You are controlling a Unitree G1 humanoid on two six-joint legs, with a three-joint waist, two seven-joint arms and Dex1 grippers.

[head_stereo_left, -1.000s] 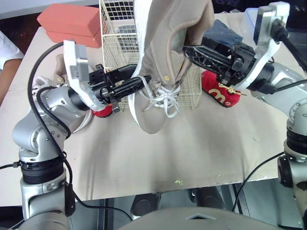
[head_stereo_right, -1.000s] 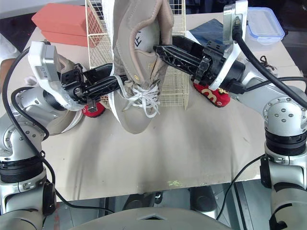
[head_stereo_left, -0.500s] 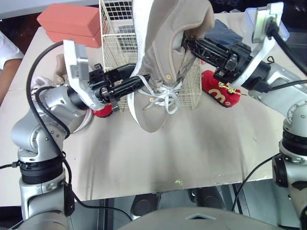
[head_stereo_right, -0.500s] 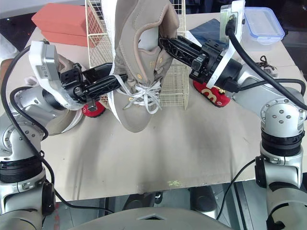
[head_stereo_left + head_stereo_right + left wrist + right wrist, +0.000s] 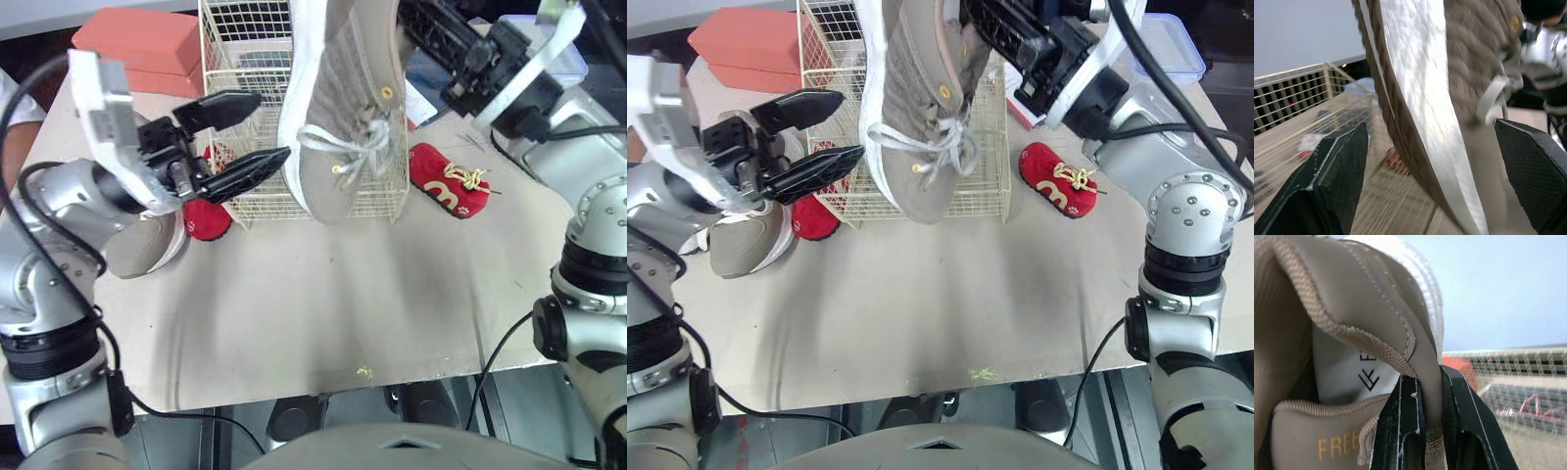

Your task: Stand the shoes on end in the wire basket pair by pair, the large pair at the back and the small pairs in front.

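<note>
Hanging beige shoe (image 5: 343, 108) fronts wire basket (image 5: 240, 69) — red slipper (image 5: 449, 182) beside.

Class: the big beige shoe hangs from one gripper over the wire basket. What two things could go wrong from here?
1. The large beige shoe hangs toe-down by its heel collar, pinched by the right gripper alone; the left gripper is open beside it, so the shoe may slip or swing.
2. Its loose laces could snag on the wire basket on the way down.

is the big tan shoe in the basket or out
Out: the tan shoe hangs toe-down from the right gripper, shut on its heel collar, covering the front of the wire basket.
</note>
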